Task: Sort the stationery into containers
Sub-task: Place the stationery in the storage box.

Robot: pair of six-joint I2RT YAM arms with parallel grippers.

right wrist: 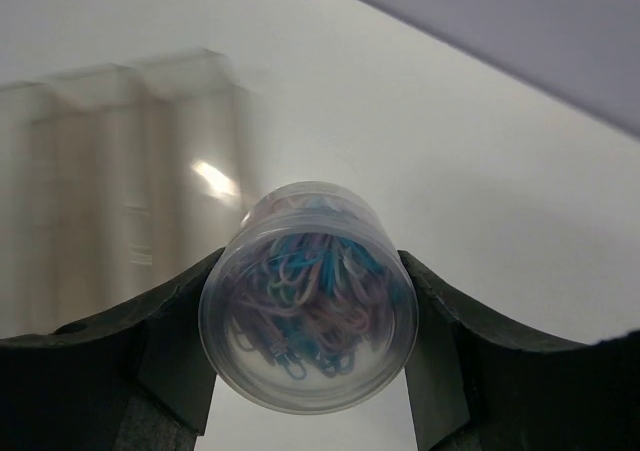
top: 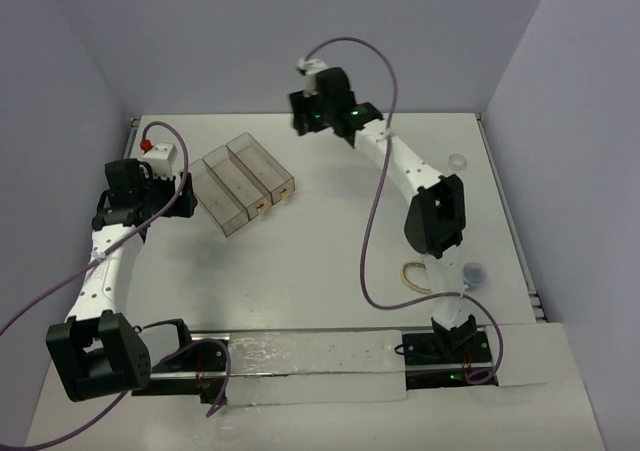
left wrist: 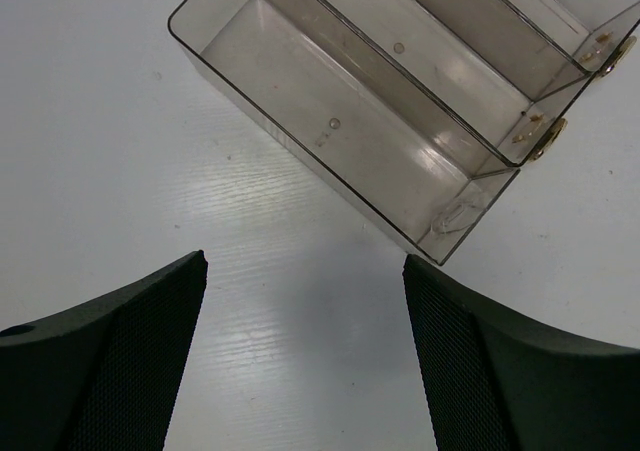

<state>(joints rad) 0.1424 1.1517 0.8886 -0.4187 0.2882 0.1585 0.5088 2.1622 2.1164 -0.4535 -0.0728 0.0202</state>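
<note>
The three joined clear bins (top: 240,183) lie at the left-centre of the table and look empty in the left wrist view (left wrist: 350,121). My left gripper (top: 185,193) is open and empty, low over the table just left of the bins (left wrist: 305,271). My right gripper (top: 303,108) is raised at the back, to the right of the bins. It is shut on a clear round tub of coloured paper clips (right wrist: 308,306). A tan rubber band (top: 415,276), a bluish-grey round piece (top: 474,271) and a small clear ring (top: 459,161) lie on the right. No pens show.
A white camera with a red part (top: 160,151) sits on the left arm's gripper. Purple cables loop over the table. Walls close the back and sides. The bins appear blurred at the left of the right wrist view (right wrist: 120,171).
</note>
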